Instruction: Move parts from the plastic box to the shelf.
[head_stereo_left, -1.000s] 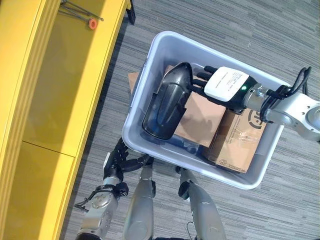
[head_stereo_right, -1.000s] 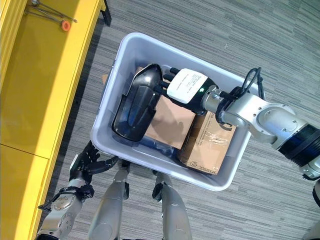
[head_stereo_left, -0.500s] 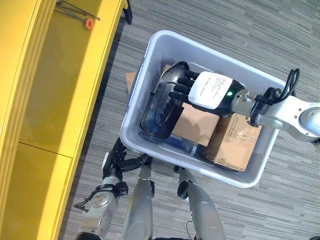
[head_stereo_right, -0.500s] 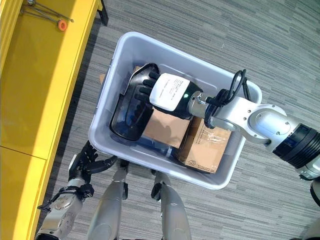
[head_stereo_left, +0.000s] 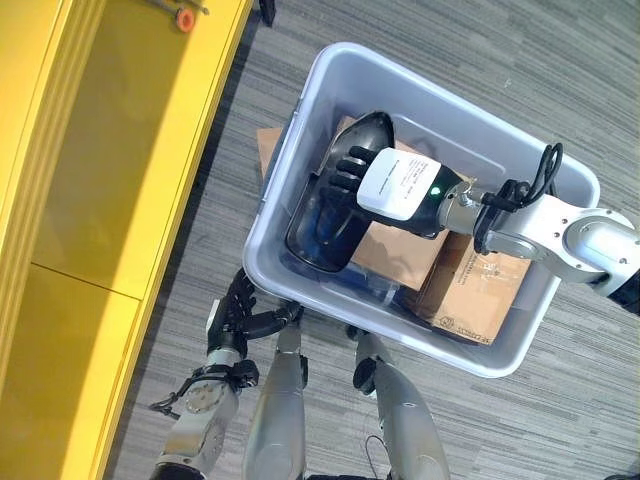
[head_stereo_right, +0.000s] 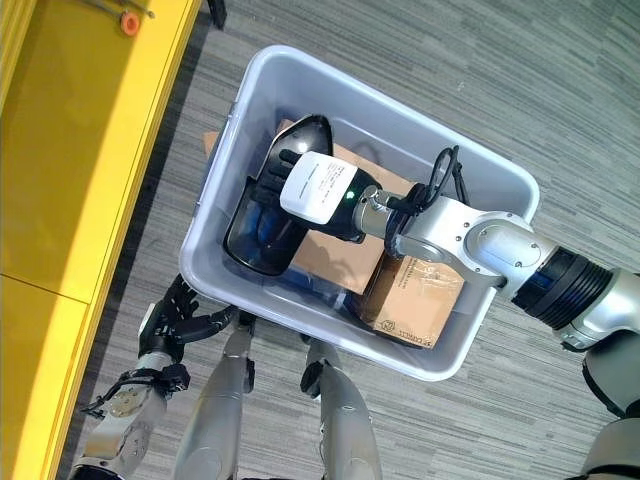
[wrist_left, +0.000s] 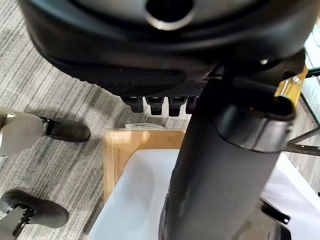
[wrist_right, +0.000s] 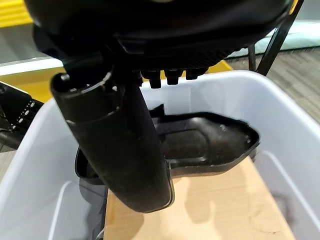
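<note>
Both eye views look steeply down from the head and share the plastic box (head_stereo_left: 300, 120), the yellow shelf (head_stereo_left: 110, 150) and the carpet floor (head_stereo_right: 560, 80). The right wrist view peers very close into the box; the left wrist view faces the floor beside it.

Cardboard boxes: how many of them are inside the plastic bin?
2. A flat box lies in the middle of the bin, partly under the black part; a printed box sits toward the robot's right. More may be hidden beneath.

Silver-grey arms, dark-fingered right hand (head_stereo_left: 372, 180) with white cover and green light; left hand (head_stereo_left: 232, 318) dark.
</note>
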